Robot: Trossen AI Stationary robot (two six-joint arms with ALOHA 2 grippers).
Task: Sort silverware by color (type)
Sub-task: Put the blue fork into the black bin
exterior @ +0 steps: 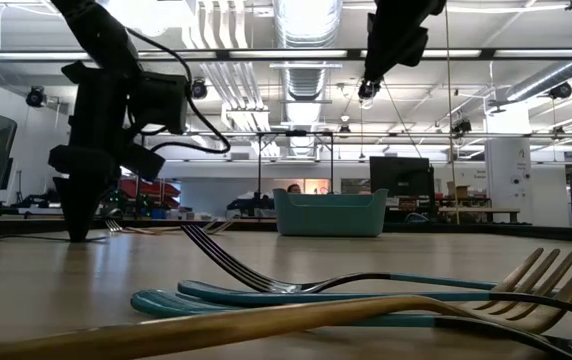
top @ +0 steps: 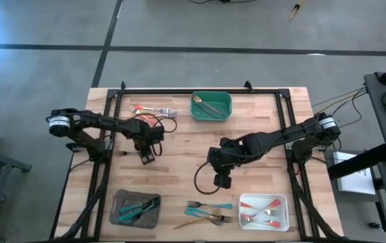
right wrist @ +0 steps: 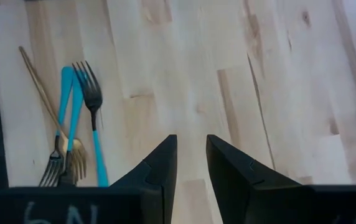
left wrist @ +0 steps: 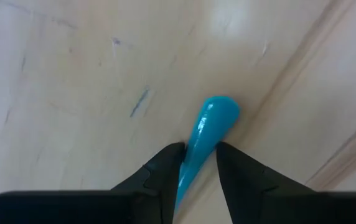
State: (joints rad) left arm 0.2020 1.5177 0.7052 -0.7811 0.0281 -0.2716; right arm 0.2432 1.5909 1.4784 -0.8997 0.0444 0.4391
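My left gripper [top: 146,156] stands over the table's left middle, pointing down, shut on a teal-blue handled piece of silverware [left wrist: 210,127]; its dark head shows to the left of the gripper. My right gripper [top: 221,181] hangs open above the table's middle, nothing between its fingers [right wrist: 159,162]. Loose teal-handled forks and a gold one [top: 210,212] lie flat near the front edge. Red-orange handled pieces [top: 154,109] lie at the far left. My left gripper pinches the teal-blue handle [left wrist: 193,155] between its two fingers, some way up from the rounded free end [left wrist: 220,111]. The fingers come from above, pointing down, and the handle lies nearly flat between them and sticks out to the side. Whether its end touches the wood, I cannot tell.
A green tray [top: 211,115] with a gold piece stands at the far middle. A grey tray [top: 120,217] with teal pieces is at the front left, a white tray [top: 282,221] with red-orange pieces at the front right. Bare wood lies between the arms.
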